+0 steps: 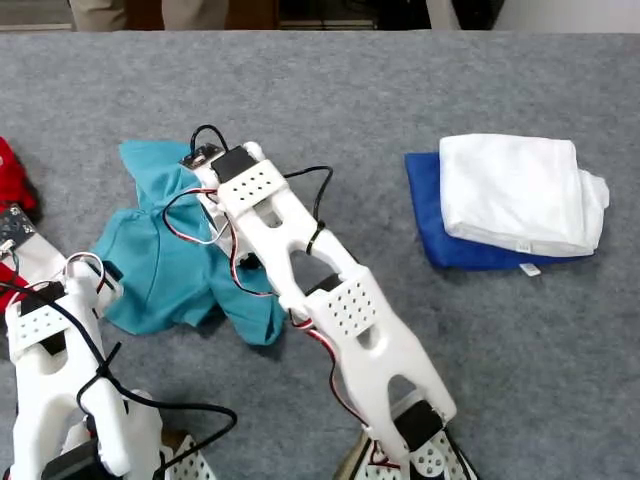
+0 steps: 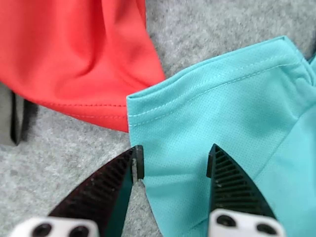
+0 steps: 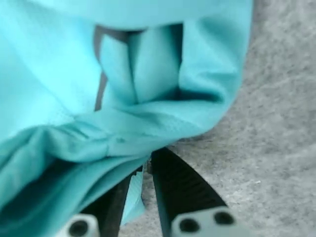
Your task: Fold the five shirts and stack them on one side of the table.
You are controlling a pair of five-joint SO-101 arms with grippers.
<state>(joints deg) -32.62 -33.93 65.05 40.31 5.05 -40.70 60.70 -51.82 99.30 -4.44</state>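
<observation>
Far right on the grey table (image 1: 400, 90): folded white shirt (image 1: 515, 190) stacked on folded blue shirt (image 1: 425, 215), well apart from both arms. At the left edge: a bit of red shirt (image 1: 10, 180), touching the hem corner of the teal shirt (image 1: 160, 270) in the left wrist view. Left of centre: teal shirt, crumpled and unfolded, its middle hidden from above by the right arm stretched across it with red and black cables. Left gripper (image 2: 173, 160): fairly wide, jaws astride the teal hem, cloth between them but not pinched, one tip just off the fabric edge over bare table. Right gripper (image 3: 148, 170): nearly closed, narrow gap, pinching a bunched fold of teal cloth, at the shirt's right side
</observation>
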